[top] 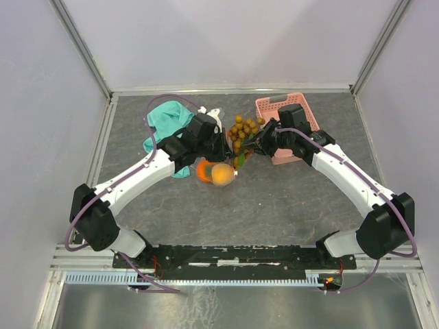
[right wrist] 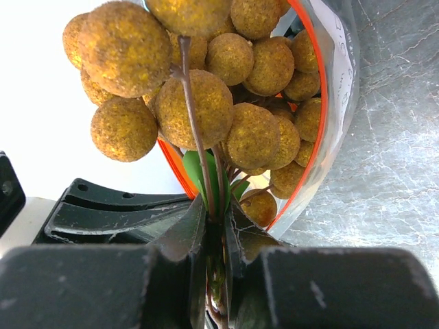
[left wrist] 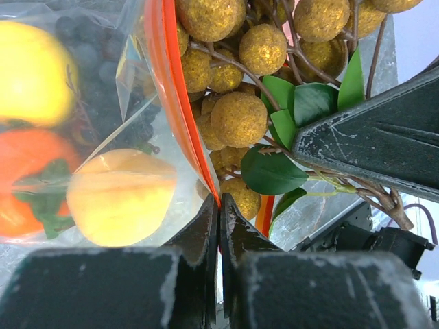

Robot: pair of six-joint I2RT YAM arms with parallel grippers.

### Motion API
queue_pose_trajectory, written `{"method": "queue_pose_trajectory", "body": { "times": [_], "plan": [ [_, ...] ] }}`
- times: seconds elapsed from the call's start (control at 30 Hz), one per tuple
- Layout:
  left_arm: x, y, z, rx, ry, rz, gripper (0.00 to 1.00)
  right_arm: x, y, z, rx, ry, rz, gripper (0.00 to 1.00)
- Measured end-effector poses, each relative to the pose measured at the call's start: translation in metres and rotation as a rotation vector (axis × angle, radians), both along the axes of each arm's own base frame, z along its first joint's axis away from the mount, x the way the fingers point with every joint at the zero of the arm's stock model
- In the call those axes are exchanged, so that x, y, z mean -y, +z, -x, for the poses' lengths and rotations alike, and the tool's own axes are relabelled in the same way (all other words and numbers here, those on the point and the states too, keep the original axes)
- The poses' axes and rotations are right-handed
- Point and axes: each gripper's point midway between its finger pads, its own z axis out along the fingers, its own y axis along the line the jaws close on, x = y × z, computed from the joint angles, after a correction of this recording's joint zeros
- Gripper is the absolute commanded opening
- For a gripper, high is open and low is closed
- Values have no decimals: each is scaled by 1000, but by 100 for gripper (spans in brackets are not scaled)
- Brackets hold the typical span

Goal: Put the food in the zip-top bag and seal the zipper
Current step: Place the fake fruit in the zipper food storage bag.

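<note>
At the zip-top bag (left wrist: pixel 130 68) mouth, right tool (right wrist: pixel 214 212) is loading the berry cluster (right wrist: pixel 199 103), clamping its stem; left tool (left wrist: pixel 218 205) is pinching the zipper (left wrist: pixel 168 89); next, probably pushing deeper.

A robotics lab test cell is suggested: a grey marbled worktop (top: pixel 274 205) is enclosed by white panels (top: pixel 233 41) in aluminium framing (top: pixel 79 44), with a left arm (top: pixel 137 179) and a right arm (top: pixel 343 171) bolted to a front rail (top: pixel 233 255).

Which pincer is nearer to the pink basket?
The right. The right pincer sits just left of the pink basket; the left pincer is farther left, beyond the berry cluster.
</note>
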Motion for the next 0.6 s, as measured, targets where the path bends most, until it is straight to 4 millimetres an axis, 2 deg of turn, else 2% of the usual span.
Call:
{"method": "queue_pose_trajectory", "body": {
  "times": [0.27,0.6],
  "plan": [
    [-5,-5,-3,19,30,-47,3,0,3,-4,-6,-33,-17,3],
    [-4,3,-5,50,27,-66,3,0,8,-9,-1,-64,-35,2]
  ]
}}
